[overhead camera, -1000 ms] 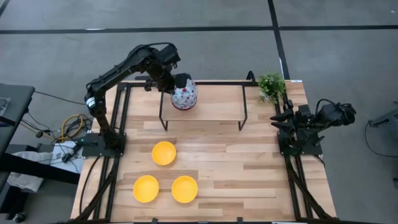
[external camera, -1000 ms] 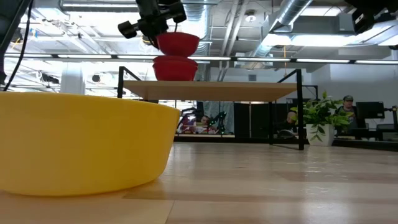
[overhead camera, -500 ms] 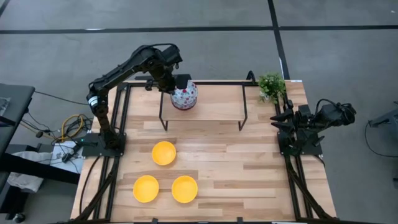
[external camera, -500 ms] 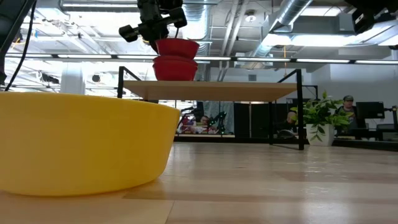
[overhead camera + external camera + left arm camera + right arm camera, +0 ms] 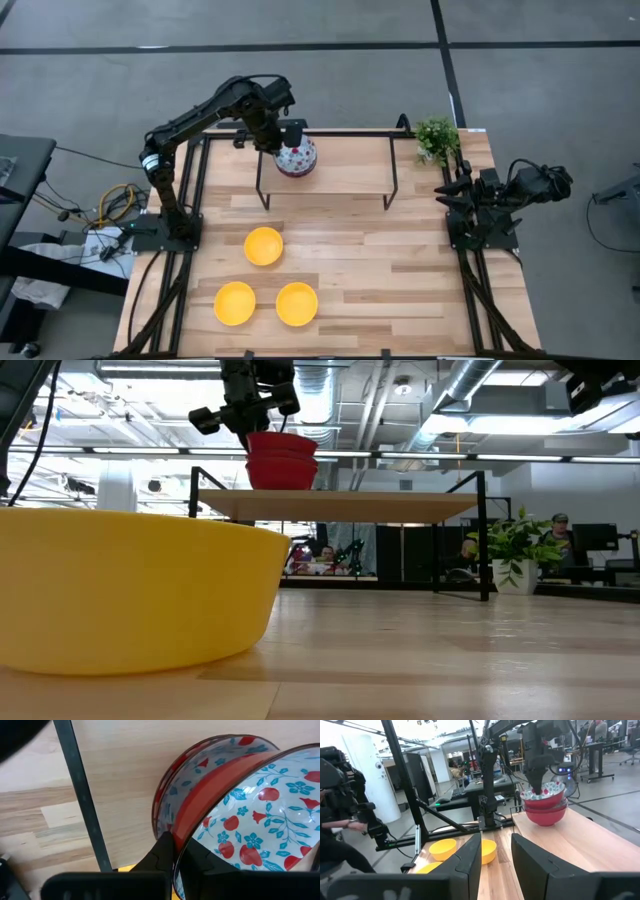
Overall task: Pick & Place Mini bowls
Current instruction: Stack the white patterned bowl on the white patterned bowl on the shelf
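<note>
On the raised wooden shelf (image 5: 350, 170) stands a stack of red mini bowls (image 5: 282, 465), white inside with red and blue flowers. My left gripper (image 5: 285, 137) hangs over the stack's far-left side, shut on the top bowl (image 5: 260, 820), which sits in the bowl below (image 5: 162, 805). The stack also shows in the right wrist view (image 5: 546, 805). Three yellow mini bowls rest on their bases on the table: one (image 5: 263, 245) mid-left and two (image 5: 234, 302) (image 5: 297, 303) near the front edge. My right gripper (image 5: 496, 855) waits open at the table's right edge (image 5: 455, 190). My left gripper pinches the top patterned bowl by its rim (image 5: 182, 847), one finger (image 5: 200, 857) inside the bowl and one (image 5: 162, 852) outside. The fingers come from above, pointing down (image 5: 262, 415). The bowl sits nested in the red bowl under it, on the shelf.
The shelf has a black metal frame with thin legs (image 5: 262, 190) (image 5: 393, 190). A small green plant (image 5: 436, 137) stands at the table's far right corner. One yellow bowl (image 5: 130, 595) fills the low view's left. People sit at desks behind the table (image 5: 558, 525).
My left gripper has come down over the shelf, still shut on the patterned bowl. The bowl hung clear above the red stack a second ago; now it rests nested in the stack. The right arm has kept still.
</note>
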